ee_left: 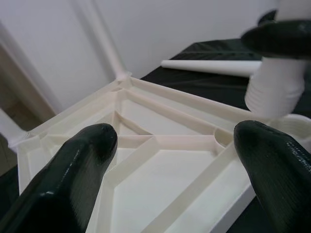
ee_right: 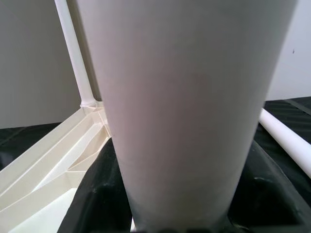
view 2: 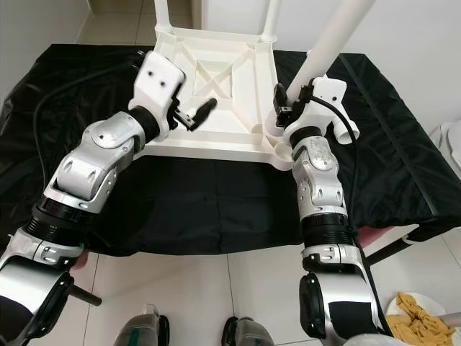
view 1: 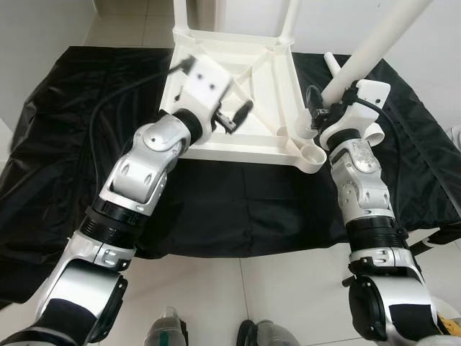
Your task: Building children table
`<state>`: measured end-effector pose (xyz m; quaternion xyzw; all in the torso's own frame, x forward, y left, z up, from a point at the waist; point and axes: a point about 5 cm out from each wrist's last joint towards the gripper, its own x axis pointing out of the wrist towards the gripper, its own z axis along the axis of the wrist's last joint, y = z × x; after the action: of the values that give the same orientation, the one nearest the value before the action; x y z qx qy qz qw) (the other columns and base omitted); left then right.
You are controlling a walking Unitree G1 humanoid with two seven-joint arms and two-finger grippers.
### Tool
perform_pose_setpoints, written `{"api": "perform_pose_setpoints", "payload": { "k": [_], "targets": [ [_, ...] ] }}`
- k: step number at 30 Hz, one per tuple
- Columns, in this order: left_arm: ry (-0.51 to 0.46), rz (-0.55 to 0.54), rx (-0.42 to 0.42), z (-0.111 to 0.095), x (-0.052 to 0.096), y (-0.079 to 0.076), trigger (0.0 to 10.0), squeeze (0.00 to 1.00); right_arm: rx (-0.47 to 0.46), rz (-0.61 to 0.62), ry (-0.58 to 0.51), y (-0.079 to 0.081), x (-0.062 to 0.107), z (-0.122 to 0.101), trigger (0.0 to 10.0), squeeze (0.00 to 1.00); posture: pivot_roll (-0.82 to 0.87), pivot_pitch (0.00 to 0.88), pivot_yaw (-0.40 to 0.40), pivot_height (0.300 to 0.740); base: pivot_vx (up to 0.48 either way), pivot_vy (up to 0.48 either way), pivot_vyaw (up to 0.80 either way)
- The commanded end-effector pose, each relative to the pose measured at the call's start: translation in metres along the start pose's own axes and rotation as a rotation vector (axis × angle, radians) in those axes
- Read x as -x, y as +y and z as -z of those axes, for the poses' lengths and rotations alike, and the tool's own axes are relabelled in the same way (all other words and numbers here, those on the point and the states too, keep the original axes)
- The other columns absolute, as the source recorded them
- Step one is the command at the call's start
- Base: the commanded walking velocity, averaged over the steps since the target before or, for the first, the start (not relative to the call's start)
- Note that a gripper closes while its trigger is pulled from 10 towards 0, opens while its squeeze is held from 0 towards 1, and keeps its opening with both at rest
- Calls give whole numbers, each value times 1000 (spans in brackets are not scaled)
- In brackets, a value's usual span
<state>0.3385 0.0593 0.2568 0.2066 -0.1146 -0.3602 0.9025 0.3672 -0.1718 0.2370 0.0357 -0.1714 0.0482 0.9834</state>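
Right gripper [view 1: 325, 108] clamps white leg [view 1: 374, 43] tilted above tabletop [view 1: 238, 86] corner socket [view 1: 315, 153]; misalignment risks cross-threading. Left gripper [view 1: 234, 115] hovers wide.

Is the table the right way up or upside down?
Upside down. The tabletop shows its ribbed underside, and legs stick up from its far corners.

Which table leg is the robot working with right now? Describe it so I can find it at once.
On the black cloth lies the upturned white tabletop. At its near right corner, the right gripper is shut on a white table leg slanting up and right. Two legs at the far corners stand upright already; another leg lies loose on the cloth.
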Motion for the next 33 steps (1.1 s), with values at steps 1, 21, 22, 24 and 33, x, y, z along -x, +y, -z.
{"api": "perform_pose_setpoints", "payload": {
  "k": [1,21,22,24,33],
  "targets": [
    [15,93,-29,5,-3,-12,10000,0,-3,17,-16,-5,0,-6,10000,0,81,46,-27,740,0,0,0],
    [243,427,-19,49,-37,-70,10000,0,-4,105,-47,-18,22,-19,10000,0,8,69,36,740,0,0,0],
    [243,427,-19,49,-37,-70,10000,0,-4,105,-47,-18,22,-19,10000,0,8,69,36,740,0,0,0],
    [251,423,-15,48,-42,-71,10000,0,-1,104,-46,-18,22,-20,10000,0,1,71,35,740,0,0,0],
    [210,350,51,30,-60,-61,10000,0,15,99,-36,-21,26,-25,10000,0,-18,98,23,740,0,0,0]
  ]
}}
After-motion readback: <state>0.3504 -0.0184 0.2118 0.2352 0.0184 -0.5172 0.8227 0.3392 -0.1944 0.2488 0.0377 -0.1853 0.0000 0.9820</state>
